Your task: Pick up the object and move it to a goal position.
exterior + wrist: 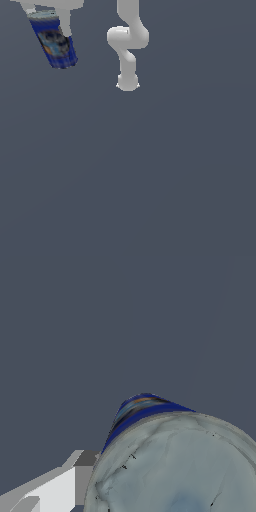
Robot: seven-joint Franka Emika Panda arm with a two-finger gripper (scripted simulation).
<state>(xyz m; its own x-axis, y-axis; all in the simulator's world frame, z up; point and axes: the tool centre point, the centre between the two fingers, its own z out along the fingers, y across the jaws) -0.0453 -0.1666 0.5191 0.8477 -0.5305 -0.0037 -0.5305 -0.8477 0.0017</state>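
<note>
- In the wrist view, the silvery, mottled grey top rim of the small dark blue cylindrical can (175, 466) fills the lower right of the frame, very close to the camera.
- Beyond that rim, a sliver of the can's blue side with light blue and orange marks shows, narrowing away from the lens.
- One pale grey finger (55, 486) of the gripper sits in the lower left corner of the wrist view, touching the can's side.
- In the exterior view, the can (54, 42) hangs tilted in the upper left of the frame, above the plain slate-grey floor (150, 175).
- The white gripper (49, 15) meets the can's top end; the jaws are clamped on it.
- Farther back, the white jointed arm (128, 45) stands at upper centre.
</note>
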